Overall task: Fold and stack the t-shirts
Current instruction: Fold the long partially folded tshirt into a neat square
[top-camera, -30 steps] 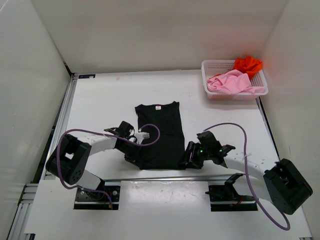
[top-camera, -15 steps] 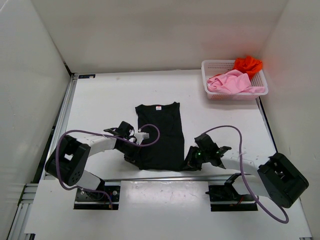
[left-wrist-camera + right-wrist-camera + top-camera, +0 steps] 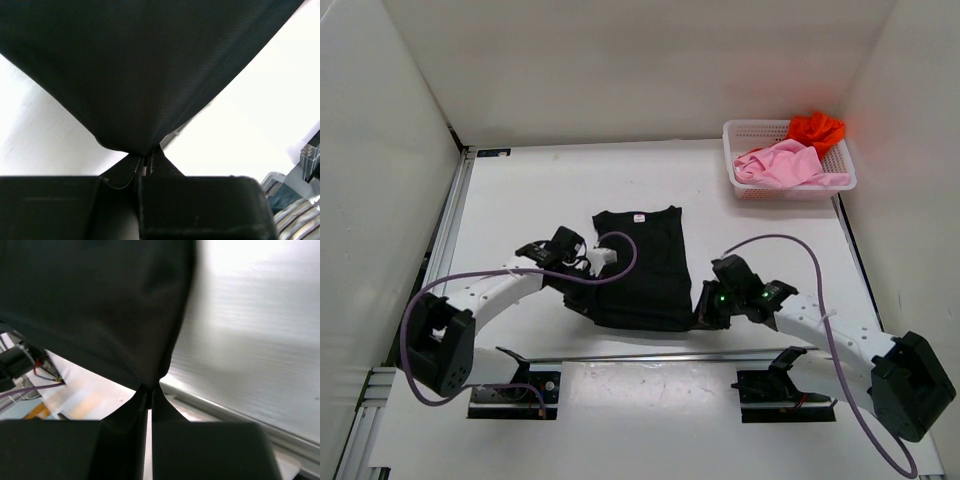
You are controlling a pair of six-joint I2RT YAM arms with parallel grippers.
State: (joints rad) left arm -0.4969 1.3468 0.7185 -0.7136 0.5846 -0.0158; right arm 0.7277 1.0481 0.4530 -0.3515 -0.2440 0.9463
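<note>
A black t-shirt lies on the white table, collar toward the back, its near hem raised off the surface. My left gripper is shut on the hem's near-left corner; in the left wrist view the black cloth hangs taut from the pinched tips. My right gripper is shut on the near-right corner, and the cloth spreads up from the closed tips. A pink t-shirt and an orange-red t-shirt lie crumpled in the white basket.
The basket stands at the back right beside the right wall. A metal rail runs along the table's near edge just nearer than both grippers. White walls enclose the left, back and right sides.
The right gripper has shut on the shirt's near-right corner. Both arms have lifted the near hem and carried it a little toward the back, shortening the shirt's flat part.
</note>
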